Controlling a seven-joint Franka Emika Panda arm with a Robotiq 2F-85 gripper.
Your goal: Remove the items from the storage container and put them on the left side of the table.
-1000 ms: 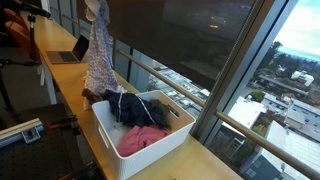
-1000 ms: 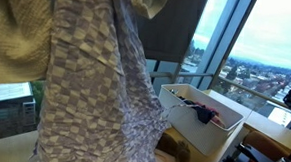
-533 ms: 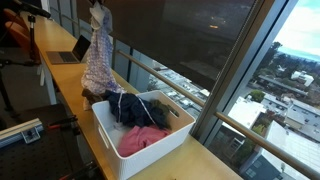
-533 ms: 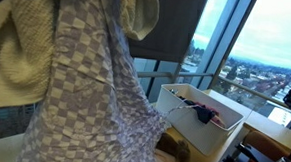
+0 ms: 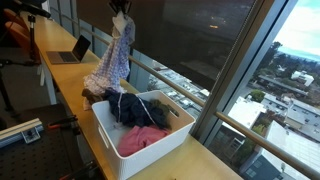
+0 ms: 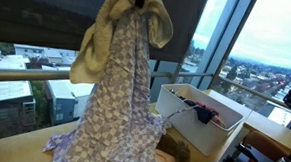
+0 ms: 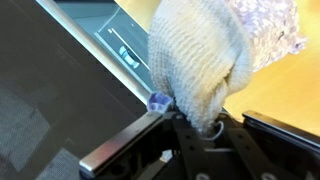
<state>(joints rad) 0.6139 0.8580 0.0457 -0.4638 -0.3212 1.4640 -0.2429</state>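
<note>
High above the table [image 5: 62, 78], my gripper [image 5: 120, 8] is shut on a lavender-patterned cloth [image 5: 113, 60] and a cream knitted cloth [image 6: 101, 41]. Both hang in a long drape, and the lavender hem [image 6: 82, 143] reaches the wood left of the storage container [image 5: 150, 158]. In the wrist view the knit cloth [image 7: 200, 60] bulges out of the gripper [image 7: 205, 125], with the lavender cloth [image 7: 270, 25] behind it. Navy [image 5: 135, 108] and pink [image 5: 140, 138] items lie in the container [image 6: 188, 128]. A tan-brown piece [image 6: 177, 151] lies on the table beside it.
An open grey laptop [image 5: 72, 50] stands further along the table. A window wall with a metal rail [image 5: 175, 82] runs along the table's far edge. The table's near edge drops to the floor, where a stand [image 5: 20, 130] sits.
The gripper has carried the hanging cloths toward the window side and away from the close exterior camera. The drape has swung and its hem now rests on the table.
</note>
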